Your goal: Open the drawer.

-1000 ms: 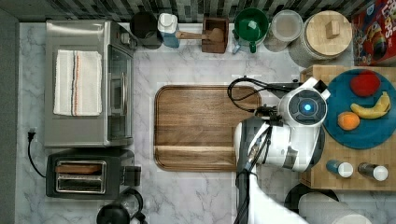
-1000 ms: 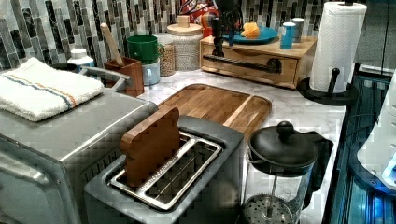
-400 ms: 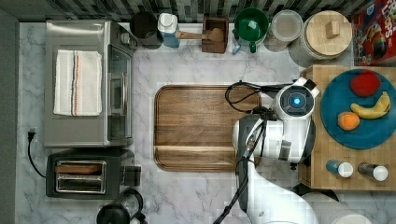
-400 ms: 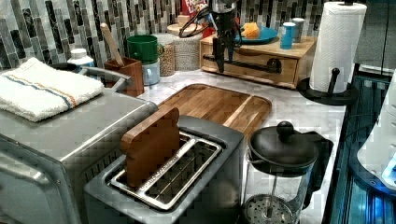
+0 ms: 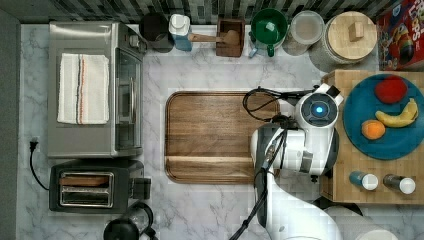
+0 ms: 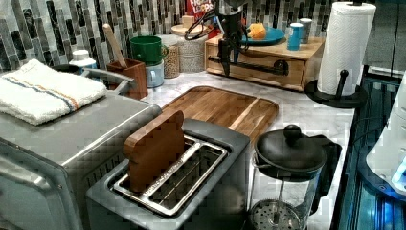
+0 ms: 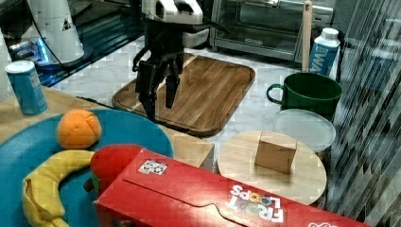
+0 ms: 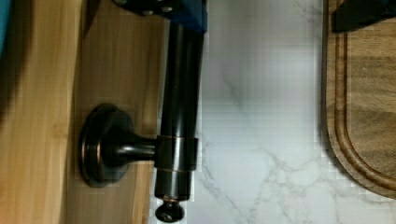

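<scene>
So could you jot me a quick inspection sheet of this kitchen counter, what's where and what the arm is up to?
Surface: white marble counter, a brown wooden tray in the middle.
Job's things: bamboo drawer looks shut; its black bar handle runs along the front.
Clutter: blue plate with fruit on the drawer top, green mug, toaster oven with a towel, toaster, paper towel roll, cereal box.
Gripper: gripper open, fingers pointing down at the drawer's front by the handle.
Cables: black cable looped off the arm; power cord beside the toaster.
Surroundings: tiled wall behind.
</scene>
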`<action>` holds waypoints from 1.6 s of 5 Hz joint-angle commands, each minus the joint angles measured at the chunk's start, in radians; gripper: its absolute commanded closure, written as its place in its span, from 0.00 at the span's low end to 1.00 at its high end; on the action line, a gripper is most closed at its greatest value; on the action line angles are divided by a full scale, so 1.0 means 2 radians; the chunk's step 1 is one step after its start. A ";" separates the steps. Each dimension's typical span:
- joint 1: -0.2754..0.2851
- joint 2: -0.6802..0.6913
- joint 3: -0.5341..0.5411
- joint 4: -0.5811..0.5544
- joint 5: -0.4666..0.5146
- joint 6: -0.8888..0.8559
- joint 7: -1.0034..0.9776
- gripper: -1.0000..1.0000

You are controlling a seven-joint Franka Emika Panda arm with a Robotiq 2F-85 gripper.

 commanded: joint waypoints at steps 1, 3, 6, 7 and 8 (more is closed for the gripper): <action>0.005 -0.054 -0.013 0.026 -0.042 -0.052 0.002 0.00; 0.003 -0.037 -0.002 0.015 -0.035 -0.003 0.031 0.00; 0.082 -0.054 -0.020 -0.013 -0.028 -0.029 0.180 0.00; 0.072 -0.056 0.001 -0.016 -0.025 -0.034 0.200 0.00; 0.080 -0.065 0.009 -0.028 -0.010 -0.039 0.212 0.00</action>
